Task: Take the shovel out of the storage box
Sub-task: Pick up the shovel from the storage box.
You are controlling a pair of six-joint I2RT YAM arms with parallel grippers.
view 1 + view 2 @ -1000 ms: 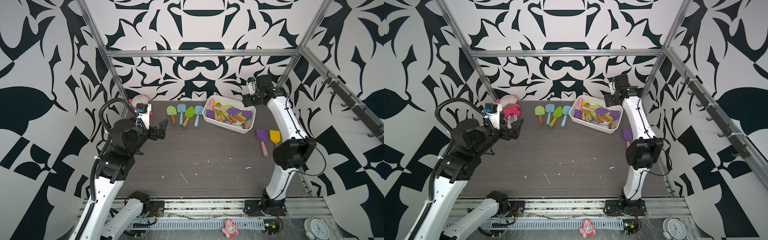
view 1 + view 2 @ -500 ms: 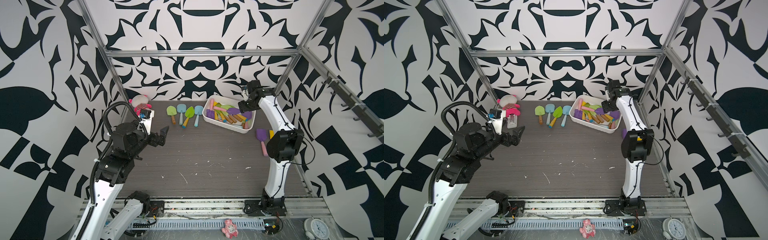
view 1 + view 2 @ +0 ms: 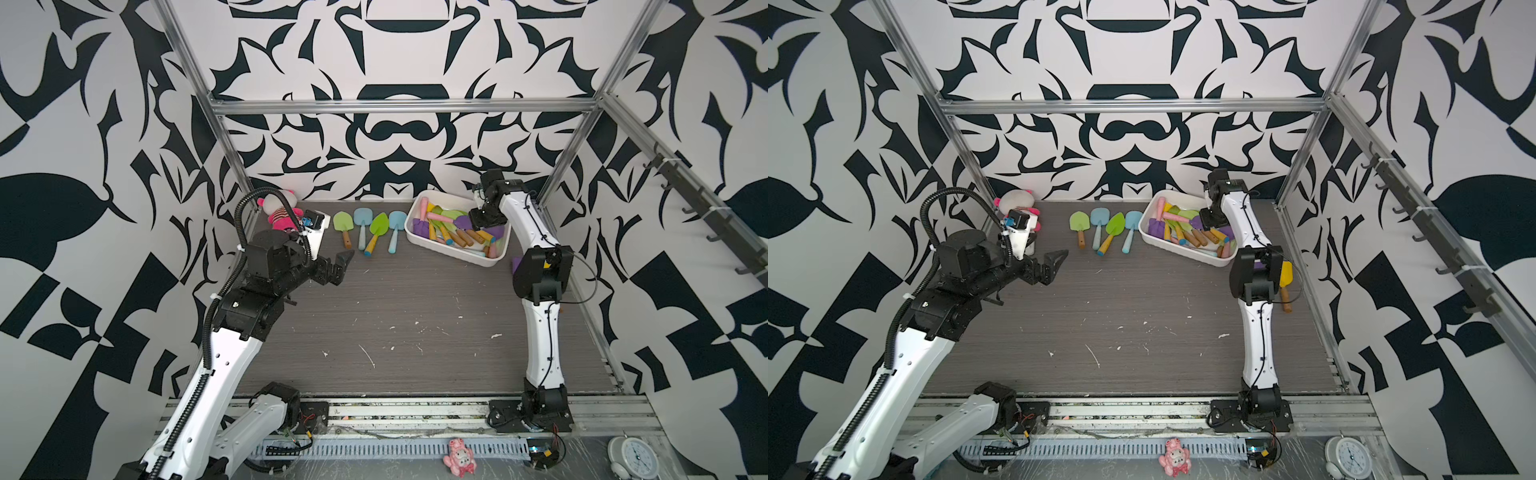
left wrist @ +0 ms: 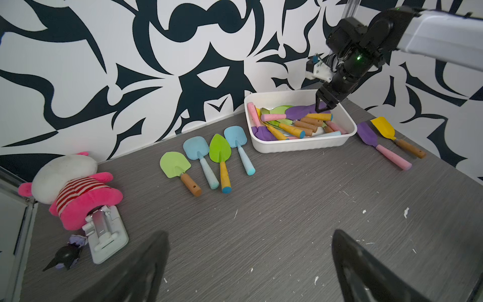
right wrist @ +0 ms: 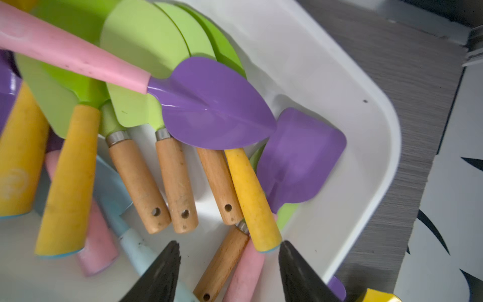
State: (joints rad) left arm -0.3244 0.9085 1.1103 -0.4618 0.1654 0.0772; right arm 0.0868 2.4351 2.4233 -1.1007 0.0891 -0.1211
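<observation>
Black-and-white patterned walls enclose a grey wood-grain table flecked with white crumbs. At the far left a pink plush toy is seen. Near it the left gripper is held above the table, jaws spread fully and nothing between them. Four shovels are laid in a row further right, outside the storage box, which is set at the back and crowded with a pile of shovels. Over its right end the right gripper is positioned, jaws partly apart and closed on nothing. The tip of a yellow handle is found between the fingertips, with a wooden handle and a pink handle pressed against it. Two handles could be pinched together, or the yellow one squeezed out sideways, since the handles are round, tapered and tightly packed. A purple blade is laid over the yellow handle's upper end, so neighbours may be dragged along, or the box tipped, during a lift. Two more shovels are laid on the table at the far right.
</observation>
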